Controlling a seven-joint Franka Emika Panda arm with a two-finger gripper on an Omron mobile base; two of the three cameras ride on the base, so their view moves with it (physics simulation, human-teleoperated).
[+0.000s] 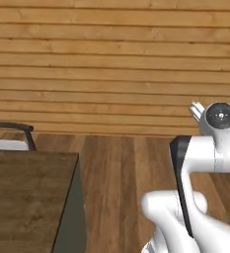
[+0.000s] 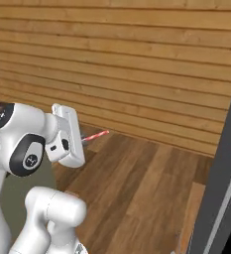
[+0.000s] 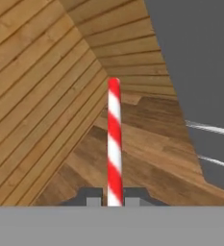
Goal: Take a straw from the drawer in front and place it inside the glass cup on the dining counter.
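Open floor [image 2: 137, 188] ahead; dark panel [image 2: 221, 173] blocks right.

bench: long dark brown wood-plank bench [image 1: 22, 197], low on the left
on it: no things seen
floor: brown wood-plank floor [image 1: 121, 168]

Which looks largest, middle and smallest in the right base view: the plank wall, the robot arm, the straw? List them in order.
1. Plank wall, spanning the picture.
2. Robot arm, though its nearness to the camera enlarges it.
3. Straw, a thin stick projecting from the shut pincer.
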